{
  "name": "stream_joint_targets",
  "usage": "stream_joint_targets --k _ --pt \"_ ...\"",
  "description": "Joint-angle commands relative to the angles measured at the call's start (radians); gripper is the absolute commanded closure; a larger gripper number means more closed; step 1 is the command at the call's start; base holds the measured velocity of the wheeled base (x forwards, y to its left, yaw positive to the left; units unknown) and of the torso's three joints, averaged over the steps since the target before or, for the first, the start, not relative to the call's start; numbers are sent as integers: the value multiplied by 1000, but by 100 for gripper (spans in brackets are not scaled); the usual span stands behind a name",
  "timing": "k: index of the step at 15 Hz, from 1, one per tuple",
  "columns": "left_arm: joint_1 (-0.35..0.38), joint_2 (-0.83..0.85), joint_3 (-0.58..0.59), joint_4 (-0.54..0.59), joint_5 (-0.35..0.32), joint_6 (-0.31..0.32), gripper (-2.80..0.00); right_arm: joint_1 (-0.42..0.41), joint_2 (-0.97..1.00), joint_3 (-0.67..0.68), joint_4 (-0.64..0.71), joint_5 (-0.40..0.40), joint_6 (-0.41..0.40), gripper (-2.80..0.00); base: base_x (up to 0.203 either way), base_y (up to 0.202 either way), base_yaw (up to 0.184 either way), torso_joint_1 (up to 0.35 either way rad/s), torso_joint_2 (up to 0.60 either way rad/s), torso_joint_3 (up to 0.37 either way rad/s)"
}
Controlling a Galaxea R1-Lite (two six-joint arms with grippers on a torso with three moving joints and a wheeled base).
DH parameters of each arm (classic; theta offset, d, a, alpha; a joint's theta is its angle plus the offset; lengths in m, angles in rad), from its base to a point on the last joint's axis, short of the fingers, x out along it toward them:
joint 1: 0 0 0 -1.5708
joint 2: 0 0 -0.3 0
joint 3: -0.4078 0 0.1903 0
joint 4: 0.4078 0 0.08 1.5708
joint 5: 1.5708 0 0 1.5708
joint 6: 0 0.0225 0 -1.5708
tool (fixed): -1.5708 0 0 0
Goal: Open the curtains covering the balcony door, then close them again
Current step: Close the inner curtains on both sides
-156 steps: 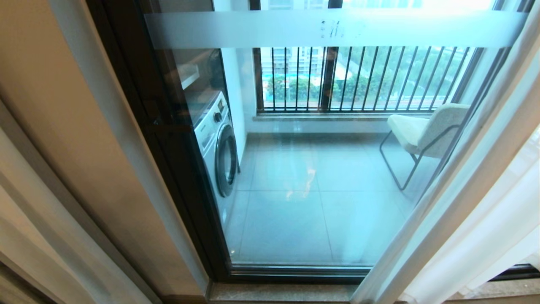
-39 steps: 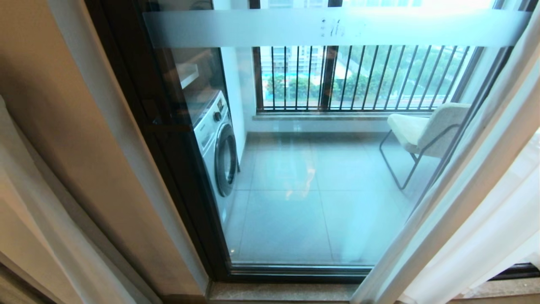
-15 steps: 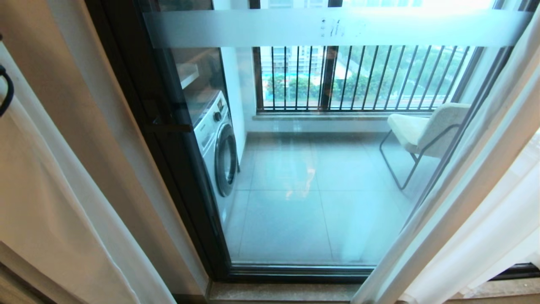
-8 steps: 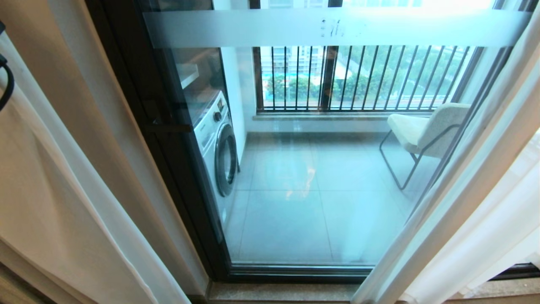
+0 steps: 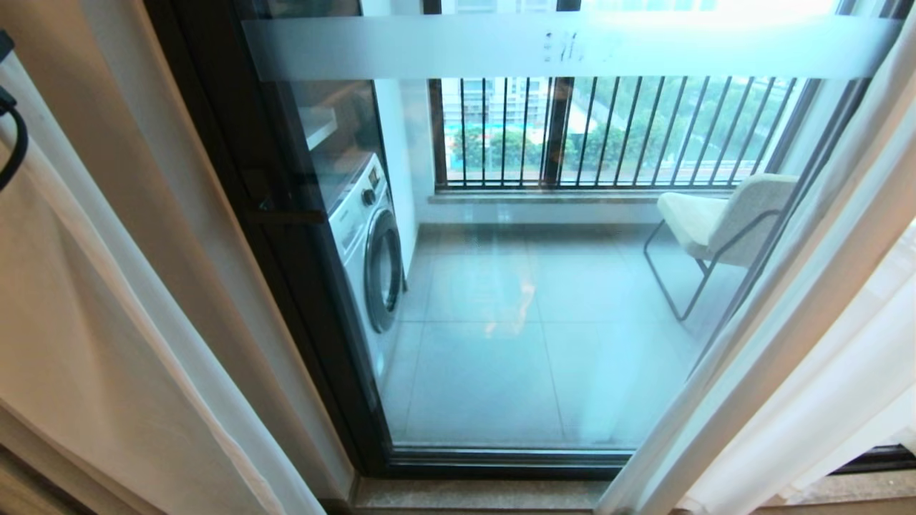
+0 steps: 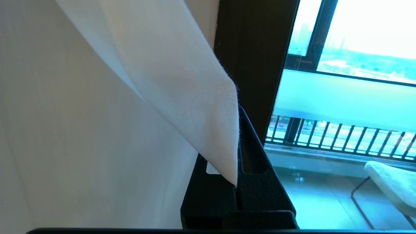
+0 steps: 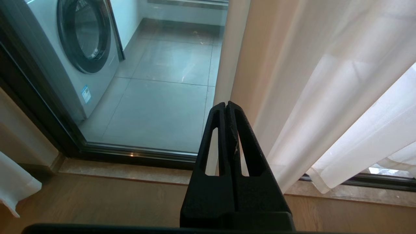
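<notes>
The balcony door [image 5: 501,300] is a glass pane in a black frame with a frosted band across the top, and it stands uncovered in the middle. The left sheer white curtain [image 5: 107,372] hangs at the left. My left gripper [image 6: 238,136] is shut on a fold of this curtain [image 6: 182,81], beside the dark door frame. In the head view only a black cable [image 5: 16,146] of that arm shows, at the left edge. The right curtain [image 5: 823,372] hangs bunched at the right. My right gripper [image 7: 226,104] is shut on nothing, in the air in front of that curtain [image 7: 325,97].
Tan drapes [image 5: 93,143] hang behind the sheer panels on both sides. Behind the glass stand a washing machine [image 5: 368,250], a pale chair [image 5: 723,222] and a black railing [image 5: 608,129]. A stone sill [image 5: 472,495] runs under the door, with wooden floor [image 7: 97,204] before it.
The left sheer curtain has been drawn to the right, from bunched at the left edge to spread over more of the tan drape. The left arm's cable has come into view.
</notes>
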Motion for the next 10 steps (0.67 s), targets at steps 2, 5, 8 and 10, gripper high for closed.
stream_joint_targets --k 2,5,8,10 --pt "-5 1 4 -6 -1 -2 0 0 1 1 0 0 -1 0 0 0 0 0 0 0" --pt "-7 2 5 -4 -1 -2 0 0 1 -1 0 1 -1 0 1 -118 6 3 0 3" --pt "-11 5 7 -1 -1 -2 0 0 1 -1 0 1 -1 0 0 -189 -1 2 3 4" --pt "-11 10 7 -1 -1 -2 0 0 1 -1 0 1 -1 0 0 -188 -1 2 3 6"
